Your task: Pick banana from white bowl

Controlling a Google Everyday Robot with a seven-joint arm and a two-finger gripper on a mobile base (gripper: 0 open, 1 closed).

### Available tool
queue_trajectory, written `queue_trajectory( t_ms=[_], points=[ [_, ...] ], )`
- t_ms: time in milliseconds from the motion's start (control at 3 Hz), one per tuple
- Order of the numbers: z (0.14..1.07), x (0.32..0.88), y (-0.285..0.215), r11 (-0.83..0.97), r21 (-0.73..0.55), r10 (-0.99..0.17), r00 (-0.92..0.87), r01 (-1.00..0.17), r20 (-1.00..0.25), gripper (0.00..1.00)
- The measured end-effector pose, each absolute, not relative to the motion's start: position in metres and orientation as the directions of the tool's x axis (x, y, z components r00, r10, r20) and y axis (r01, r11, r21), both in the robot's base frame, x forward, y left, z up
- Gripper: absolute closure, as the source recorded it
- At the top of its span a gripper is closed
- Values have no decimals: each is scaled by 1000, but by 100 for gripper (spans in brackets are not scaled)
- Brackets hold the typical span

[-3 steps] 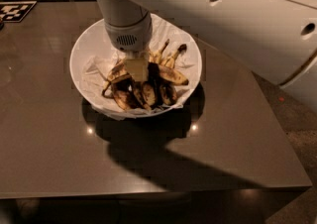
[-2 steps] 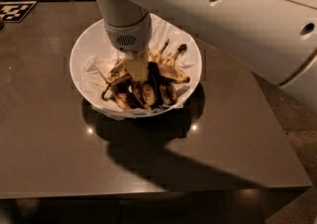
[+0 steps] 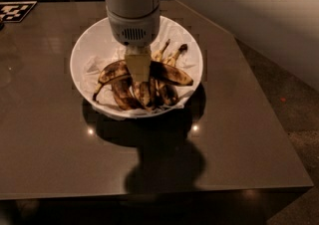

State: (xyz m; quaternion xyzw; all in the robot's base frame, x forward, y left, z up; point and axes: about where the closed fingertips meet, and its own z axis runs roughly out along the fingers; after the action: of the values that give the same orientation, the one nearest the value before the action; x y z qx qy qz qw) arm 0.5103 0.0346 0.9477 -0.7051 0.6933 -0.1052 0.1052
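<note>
Gripper (image 3: 138,67) is down inside the white bowl (image 3: 79,49), tip just above the middle of the fruit pile. The claw is pinched, but can't tell whether it has hold of anything; from here it reads as one pale block touching the banana (image 3: 113,71). That banana is the long curved one arching left to right across the top of the pile, with its thin dark stem hanging toward the near-left rim and its mid-section hidden behind the gripper.

Counts:
- 1 bowl, lined with crumpled white paper (image 3: 94,62)
- 1 long banana
- 1 bunch of darker short bananas (image 3: 145,95) just near of it, about 3, exact number unclear
- 2 thin yellowish ends (image 3: 170,53) poking up on the far right side
- 1 black-and-white marker (image 3: 16,11) at the table's (image 3: 234,134) far left corner
</note>
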Motion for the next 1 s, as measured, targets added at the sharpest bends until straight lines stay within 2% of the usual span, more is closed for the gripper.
queue_trajectory(
  t_ms=[1000],
  points=[
    [999,458,26,-93,-357,-992,117,-929,-45,100]
  ],
)
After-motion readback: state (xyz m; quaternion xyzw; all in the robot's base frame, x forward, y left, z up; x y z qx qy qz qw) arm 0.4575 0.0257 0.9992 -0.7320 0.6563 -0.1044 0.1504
